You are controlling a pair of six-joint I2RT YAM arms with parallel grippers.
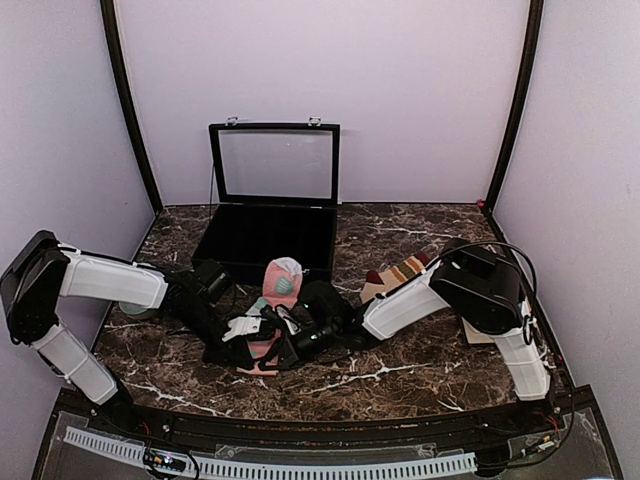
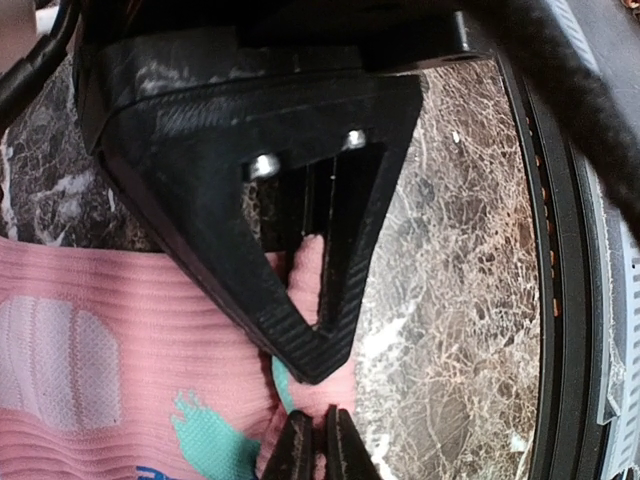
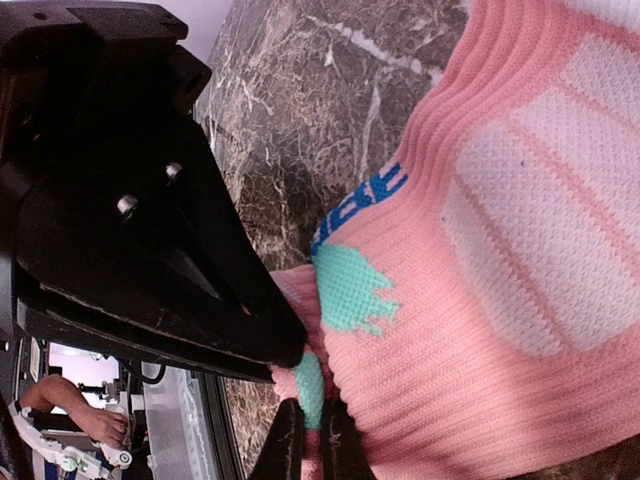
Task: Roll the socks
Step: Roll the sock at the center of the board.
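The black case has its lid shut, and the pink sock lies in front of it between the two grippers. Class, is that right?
No: the top view shows the black case with lid open. The pink sock does lie in front, between the left gripper and right gripper.

Case (image 1: 250,240) behind one sock pair (image 1: 282,280), second pair (image 1: 400,272) to the right

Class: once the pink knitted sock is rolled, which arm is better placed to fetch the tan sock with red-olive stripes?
Right, probably: the tan striped sock lies beside that arm's forearm, while the left gripper, shut on the pink knitted sock, sits farther away.
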